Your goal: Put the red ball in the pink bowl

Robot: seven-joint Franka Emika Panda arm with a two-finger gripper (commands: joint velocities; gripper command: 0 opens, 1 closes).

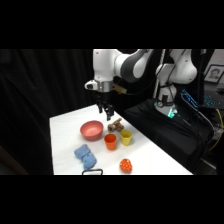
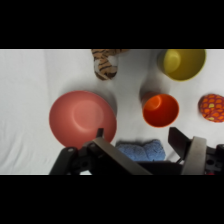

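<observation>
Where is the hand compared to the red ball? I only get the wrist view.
Observer: From the side, the hand hangs in the air over the table's far side, near the pink bowl, touching nothing.
Operator: How far off is the ball?
Observer: The red ball lies alone by the table's near edge, beyond the orange cup.
Operator: Anything I can't see?
Observer: A small black thing at that edge, beside the blue cloth.

White robot arm (image 1: 112, 62) with rounded segments and dark grey joint bands. A silver collar sits above its black gripper (image 1: 106, 110). From the wrist, black linkage and pale grey finger (image 2: 192, 155).
</observation>
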